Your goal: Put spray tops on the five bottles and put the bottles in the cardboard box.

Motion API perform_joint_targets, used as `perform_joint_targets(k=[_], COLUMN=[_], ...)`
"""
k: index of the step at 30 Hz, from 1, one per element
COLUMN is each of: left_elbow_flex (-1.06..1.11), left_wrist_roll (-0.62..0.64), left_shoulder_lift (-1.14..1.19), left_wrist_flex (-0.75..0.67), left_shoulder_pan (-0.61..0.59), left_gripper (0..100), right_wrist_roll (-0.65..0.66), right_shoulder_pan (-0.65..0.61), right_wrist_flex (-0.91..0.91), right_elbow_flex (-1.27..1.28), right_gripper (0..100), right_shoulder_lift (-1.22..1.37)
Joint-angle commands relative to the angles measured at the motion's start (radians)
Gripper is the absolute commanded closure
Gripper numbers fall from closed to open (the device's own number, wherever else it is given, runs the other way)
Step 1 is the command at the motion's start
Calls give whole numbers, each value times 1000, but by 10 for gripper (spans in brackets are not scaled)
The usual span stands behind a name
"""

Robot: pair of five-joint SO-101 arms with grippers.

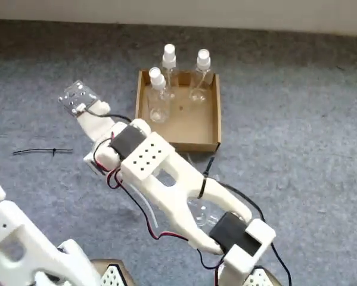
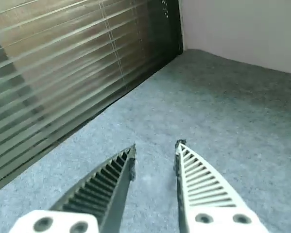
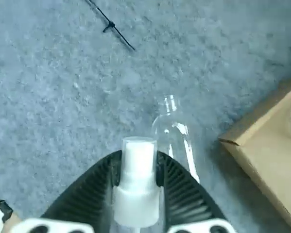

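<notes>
text: none legible | labels: none legible | numbers: none legible | signs: none legible

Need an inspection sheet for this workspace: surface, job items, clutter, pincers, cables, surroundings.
Surface: grey carpet.
Job's things: cardboard box holds three upright topped bottles; a clear bottle without a top is on the carpet beside the box corner.
Clutter: black zip tie on the carpet, apart from the box.
Grippers: left pincer open, holding nothing; right pincer shut on a white spray top, close to the open bottle's neck.
Cables: red and black wires run along an arm.
Surroundings: slatted blinds, pale wall.
</notes>
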Motion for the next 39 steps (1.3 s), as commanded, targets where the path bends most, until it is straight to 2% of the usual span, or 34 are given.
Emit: perform_joint_targets(k=[1,6,9,12,16,19,21,23,30,34,39], left_elbow_flex=[-219,-357,-401,-417,-423,-423,-423,-420,-380,-341,-219], left_wrist_roll=[-37,-100,-114,-117,-117,-118,-118,-118,-115,-112,-112], left_shoulder_lift=[249,452,512,527,527,527,527,527,527,527,527], left_wrist_flex=[83,273,391,471,582,657,686,698,700,735,729], left_shoulder_pan=[-8,54,107,160,236,278,300,320,397,493,585], left_gripper=[870,870,870,870,870,870,870,870,870,870,870], right_wrist_roll=[-8,-8,-8,-6,3,84,124,144,341,393,391], right_shoulder_pan=[-42,-45,-31,13,143,248,326,438,694,757,760], right_wrist_flex=[-73,-67,2,176,421,618,628,621,598,453,217], right_elbow_flex=[47,48,16,-108,-318,-441,-463,-358,97,354,667], right_gripper=[904,710,640,630,630,630,630,630,630,630,630], right_shoulder_lift=[35,76,76,74,39,4,-39,-88,-248,-351,-414])
